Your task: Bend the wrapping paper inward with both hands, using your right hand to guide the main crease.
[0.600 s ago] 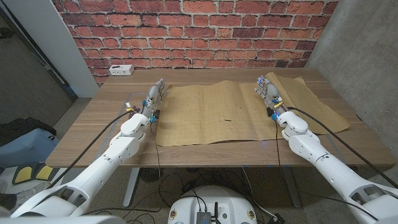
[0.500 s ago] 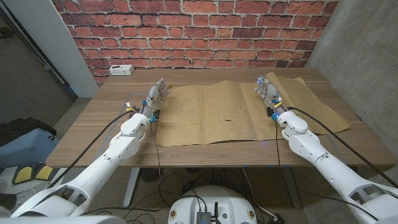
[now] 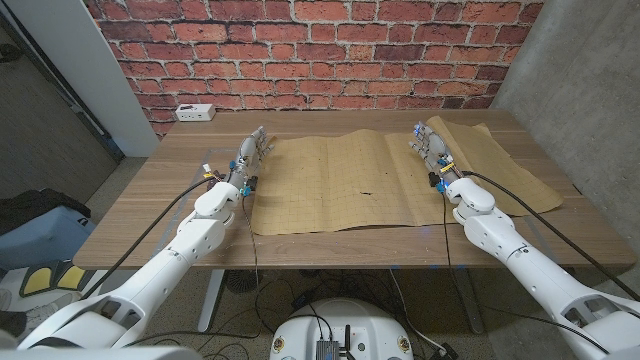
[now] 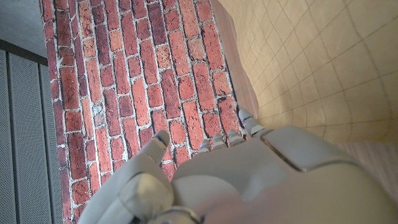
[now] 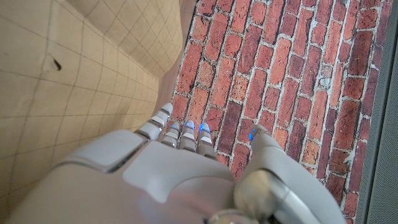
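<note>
Bare wooden table (image 3: 140, 215) borders the wrapping paper (image 3: 340, 185), which lies spread across the middle. The left hand (image 3: 250, 152) stands at its left edge, the right hand (image 3: 430, 145) on its right part; both are released, grasping nothing.

A: so what's actually on the table (image 3: 150, 190)?
B: wooden top – a big sheet of tan gridded wrapping paper (image 3: 340, 185) spread over the middle, right end humped up, plus a small white box at the far left corner.
</note>
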Robot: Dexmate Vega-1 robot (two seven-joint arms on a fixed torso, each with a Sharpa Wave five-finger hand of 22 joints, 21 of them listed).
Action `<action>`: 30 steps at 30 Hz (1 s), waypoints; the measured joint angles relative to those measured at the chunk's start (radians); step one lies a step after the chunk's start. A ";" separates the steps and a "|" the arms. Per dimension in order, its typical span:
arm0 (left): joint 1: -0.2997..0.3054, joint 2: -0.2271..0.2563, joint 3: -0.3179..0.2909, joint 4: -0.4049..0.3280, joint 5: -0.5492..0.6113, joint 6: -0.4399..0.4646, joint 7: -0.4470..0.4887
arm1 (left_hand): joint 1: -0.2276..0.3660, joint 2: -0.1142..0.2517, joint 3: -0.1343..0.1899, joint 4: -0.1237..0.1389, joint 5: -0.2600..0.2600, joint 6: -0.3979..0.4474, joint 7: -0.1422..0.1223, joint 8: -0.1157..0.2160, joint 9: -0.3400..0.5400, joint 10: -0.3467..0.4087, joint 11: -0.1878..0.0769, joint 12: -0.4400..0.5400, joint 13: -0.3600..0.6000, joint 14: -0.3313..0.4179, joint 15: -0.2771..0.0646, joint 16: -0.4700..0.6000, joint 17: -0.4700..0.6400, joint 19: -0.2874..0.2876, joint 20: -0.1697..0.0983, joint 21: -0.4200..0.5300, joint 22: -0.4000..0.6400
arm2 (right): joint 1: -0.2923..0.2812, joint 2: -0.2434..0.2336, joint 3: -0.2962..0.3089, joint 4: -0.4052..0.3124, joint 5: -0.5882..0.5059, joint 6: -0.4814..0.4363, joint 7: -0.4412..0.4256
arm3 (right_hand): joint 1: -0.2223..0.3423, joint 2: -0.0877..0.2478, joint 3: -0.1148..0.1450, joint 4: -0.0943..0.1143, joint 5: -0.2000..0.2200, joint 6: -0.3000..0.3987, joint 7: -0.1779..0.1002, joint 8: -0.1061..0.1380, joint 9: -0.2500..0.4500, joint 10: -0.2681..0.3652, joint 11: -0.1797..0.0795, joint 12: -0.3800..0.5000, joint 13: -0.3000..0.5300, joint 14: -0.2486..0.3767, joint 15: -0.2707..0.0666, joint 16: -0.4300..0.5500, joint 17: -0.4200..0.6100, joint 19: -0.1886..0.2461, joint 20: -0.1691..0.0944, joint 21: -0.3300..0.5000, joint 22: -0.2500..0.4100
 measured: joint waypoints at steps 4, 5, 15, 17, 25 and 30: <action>-0.003 0.000 0.001 0.002 -0.002 0.000 -0.005 | 0.000 0.000 0.000 0.000 0.000 0.000 0.000 0.000 0.000 -0.001 0.001 0.007 0.000 0.000 0.000 0.000 0.000 0.000 0.000 -0.005 0.000 | -0.005 -0.007 0.000 -0.014 -0.008 -0.006 -0.015 | 0.005 0.005 0.000 -0.009 0.000 0.006 -0.006 0.004 0.000 0.004 0.004 0.004 0.000 0.009 0.009 0.000 0.000 0.005 0.005 0.000 0.000; -0.003 0.000 0.001 0.003 -0.002 0.000 -0.006 | 0.000 0.000 0.000 0.000 0.000 0.000 0.000 0.000 0.000 -0.004 0.004 0.007 0.000 0.000 0.000 0.000 0.000 0.000 0.000 -0.005 0.000 | -0.009 -0.012 0.001 -0.023 -0.012 -0.009 -0.021 | 0.005 0.005 0.003 -0.011 0.000 0.006 -0.006 0.004 0.000 0.007 0.007 0.004 0.000 0.011 0.010 0.000 0.000 0.005 0.005 0.000 0.002; -0.006 0.000 0.006 0.004 -0.002 0.001 -0.013 | 0.000 0.000 0.000 0.000 0.000 0.000 0.000 0.007 0.005 -0.005 0.005 0.011 0.000 0.000 0.000 0.008 0.000 0.011 0.003 -0.005 0.000 | -0.027 -0.034 0.007 -0.062 -0.037 -0.031 -0.066 | 0.020 0.012 0.009 -0.025 0.000 0.011 -0.011 0.004 0.000 0.014 0.014 0.004 0.000 0.014 0.014 0.008 0.000 0.014 0.014 0.000 0.005; -0.006 0.001 0.006 0.004 -0.002 0.002 -0.014 | 0.000 0.000 0.000 0.000 0.000 0.000 0.000 0.007 0.005 -0.005 0.005 0.011 0.000 0.000 0.000 0.008 0.000 0.011 0.003 -0.007 0.000 | -0.031 -0.038 0.009 -0.070 -0.038 -0.032 -0.071 | 0.020 0.012 0.010 -0.026 0.000 0.016 -0.005 0.004 0.000 0.014 0.014 0.004 0.000 0.016 0.016 0.008 0.000 0.017 0.017 0.000 0.005; -0.008 0.006 0.012 0.004 0.007 0.009 -0.015 | 0.000 0.000 0.002 -0.003 0.002 0.000 0.000 0.007 0.005 -0.005 0.005 0.014 0.000 0.000 0.000 0.008 0.000 0.017 0.009 -0.009 0.000 | -0.060 -0.060 0.024 -0.113 -0.049 -0.043 -0.105 | 0.025 0.017 0.010 -0.026 0.000 0.024 0.002 0.008 0.000 0.020 0.020 0.004 0.000 0.016 0.016 0.008 0.000 0.018 0.018 0.000 0.005; -0.008 0.010 0.015 0.002 0.013 0.012 -0.015 | 0.000 0.000 0.002 -0.003 0.004 -0.005 0.005 0.011 0.005 -0.005 0.005 0.015 0.000 0.000 0.000 0.008 0.000 0.027 0.009 -0.009 0.000 | -0.076 -0.072 0.032 -0.137 -0.056 -0.051 -0.127 | 0.025 0.017 0.010 -0.034 0.000 0.030 0.001 0.008 0.000 0.025 0.025 0.004 0.000 0.021 0.021 0.008 0.000 0.023 0.023 0.000 0.005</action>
